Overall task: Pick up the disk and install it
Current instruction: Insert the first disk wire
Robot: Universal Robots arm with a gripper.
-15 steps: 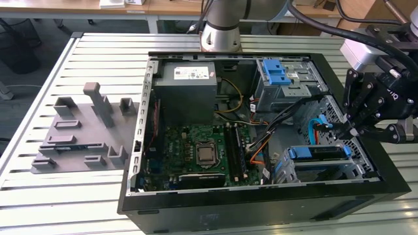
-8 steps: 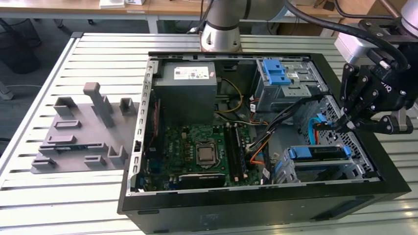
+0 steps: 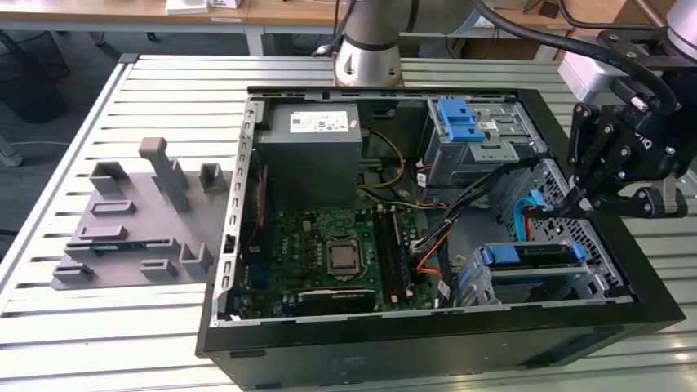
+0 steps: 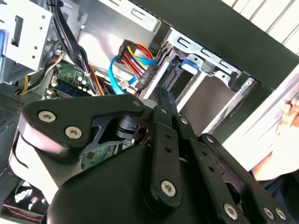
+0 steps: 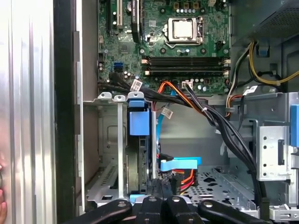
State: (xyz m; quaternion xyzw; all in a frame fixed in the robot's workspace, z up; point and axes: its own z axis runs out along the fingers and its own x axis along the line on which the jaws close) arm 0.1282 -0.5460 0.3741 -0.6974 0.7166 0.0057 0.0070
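Item one, your gripper: it hangs at the right edge of the exterior view, above the open computer case near its right wall. In the second wrist view its black linkages crowd the lower frame and the fingers appear drawn together with nothing between them, though the tips sit against cluttered cabling, so treat that closure as likely rather than certain. Item two, the disk: it sits on edge in the drive cage at the lower right of the exterior view, its blue carrier visible along the top; in the first wrist view the same blue carrier tab stands left of centre, slotted between the grey cage rails, which suggests the drive is already seated in its bay. Item three, the cable bundle: black, orange and blue leads run from the motherboard toward the cage. Item four, a grey fixture plate: on the slatted table, left of the case.
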